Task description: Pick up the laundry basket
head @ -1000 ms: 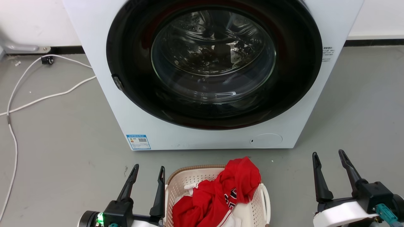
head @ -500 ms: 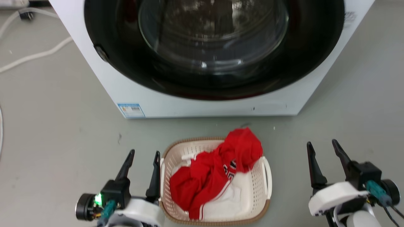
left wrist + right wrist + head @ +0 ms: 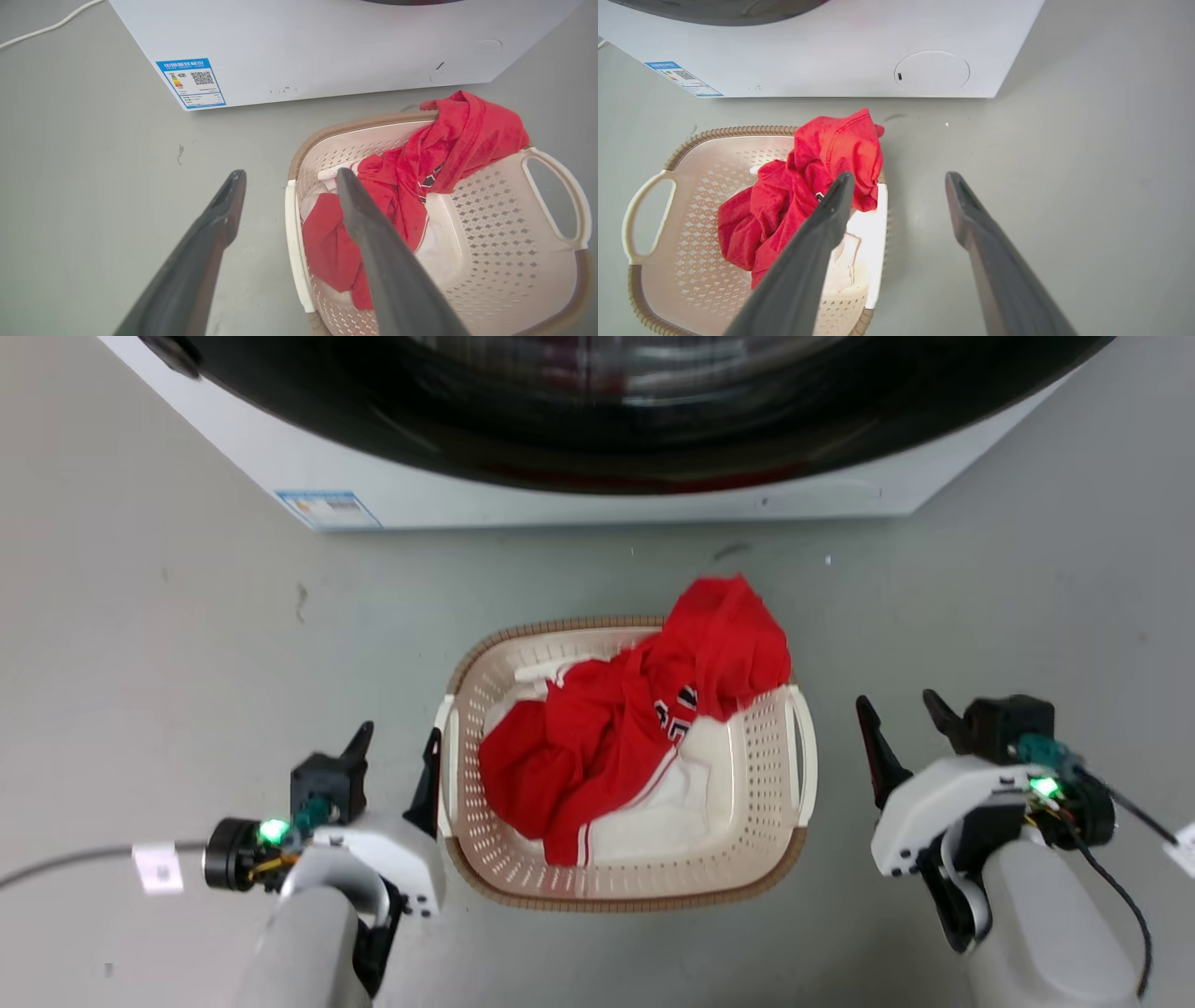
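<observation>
Laundry basket (image 3: 761, 803) sits on the floor (image 3: 140, 616), upright. The washer (image 3: 560, 509) stands near the basket's far rim, not touching.

Load: a red garment (image 3: 635, 728) on top of a white one (image 3: 653, 826). The red one spills over the basket's far-right corner.

We judge it light and stiff: thin perforated plastic, soft contents, smooth and a bit slippery. The holds are the two white side handles, left (image 3: 446, 756) and right (image 3: 805, 747). We'd pinch each handle bar and lift both sides together, level. Tilt it and the red garment likely slides out.

Left gripper (image 3: 400, 735) is spread and holds nothing. Its inner finger is just beside the basket's left handle, and by the left wrist view it lines up over the basket's inside. We can't tell its height above the rim.

Right gripper (image 3: 898, 702) is spread and holds nothing. It is near the basket's right handle, with a gap of floor between.
</observation>
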